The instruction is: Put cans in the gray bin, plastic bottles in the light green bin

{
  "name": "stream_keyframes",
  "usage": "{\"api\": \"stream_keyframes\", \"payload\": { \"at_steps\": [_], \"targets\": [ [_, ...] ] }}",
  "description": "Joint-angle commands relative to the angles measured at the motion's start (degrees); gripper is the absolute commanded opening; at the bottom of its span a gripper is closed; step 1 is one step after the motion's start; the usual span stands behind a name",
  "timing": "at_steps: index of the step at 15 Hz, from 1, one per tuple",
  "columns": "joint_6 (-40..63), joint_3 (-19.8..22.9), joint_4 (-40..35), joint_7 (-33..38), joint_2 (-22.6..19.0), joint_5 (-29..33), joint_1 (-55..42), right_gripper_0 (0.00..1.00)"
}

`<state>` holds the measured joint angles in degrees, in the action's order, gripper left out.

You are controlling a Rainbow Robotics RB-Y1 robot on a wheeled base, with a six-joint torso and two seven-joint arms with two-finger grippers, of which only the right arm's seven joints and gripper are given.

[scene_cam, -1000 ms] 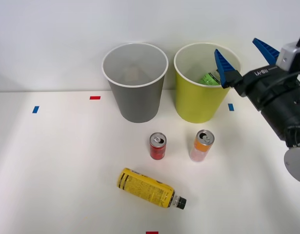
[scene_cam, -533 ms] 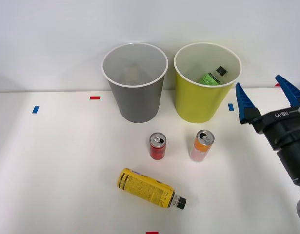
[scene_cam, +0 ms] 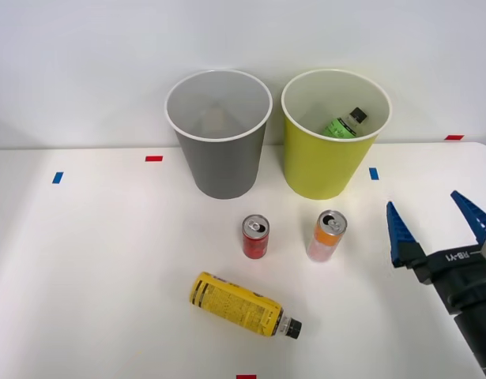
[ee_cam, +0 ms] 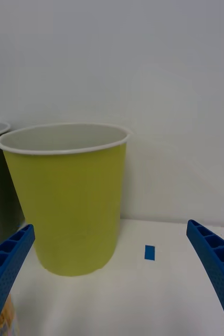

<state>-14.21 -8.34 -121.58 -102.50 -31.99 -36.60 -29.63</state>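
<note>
The right arm reached in from the front view's lower right corner, well above the white desk [scene_cam: 84, 268], its black wrist angled up and back toward the bins. Its tool [scene_cam: 438, 225] was spread wide and held nothing, the two blue ribbed fingers [scene_cam: 399, 233] pointing away from the robot toward the far wall. It hovered to the right of the cans, well apart from them, and nearer the robot than the light green bin [scene_cam: 325, 162].

That bin stood upright at the back of the desk, touching or just beside the gray bin [scene_cam: 221, 158] on its left. Inside the light green bin lay the green-labelled bottle [scene_cam: 341, 124], tilted against the wall with its black cap up. The gray bin's inside looked pale.

In front of the bins, the red can [scene_cam: 255, 237] and the orange and white can [scene_cam: 327, 235] stood upright, near each other but apart. Nearer the robot, the yellow-labelled bottle [scene_cam: 243, 305] lay on its side, cap pointing to the right.

In the wrist view, the light green bin [ee_cam: 70, 199] stood ahead between the parted fingers [ee_cam: 216, 268], with a blue tape mark [ee_cam: 150, 252] on the desk beside it.
</note>
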Motion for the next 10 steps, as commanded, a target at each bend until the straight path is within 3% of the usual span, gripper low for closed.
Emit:
{"api": "stream_keyframes", "payload": {
  "at_steps": [1,10],
  "targets": [
    [-0.8,-1.9,0.0,-1.7,3.3,1.7,-2.9,1.00],
    [-0.6,-4.3,0.0,-5.0,11.2,6.3,-9.5,1.00]
  ]
}}
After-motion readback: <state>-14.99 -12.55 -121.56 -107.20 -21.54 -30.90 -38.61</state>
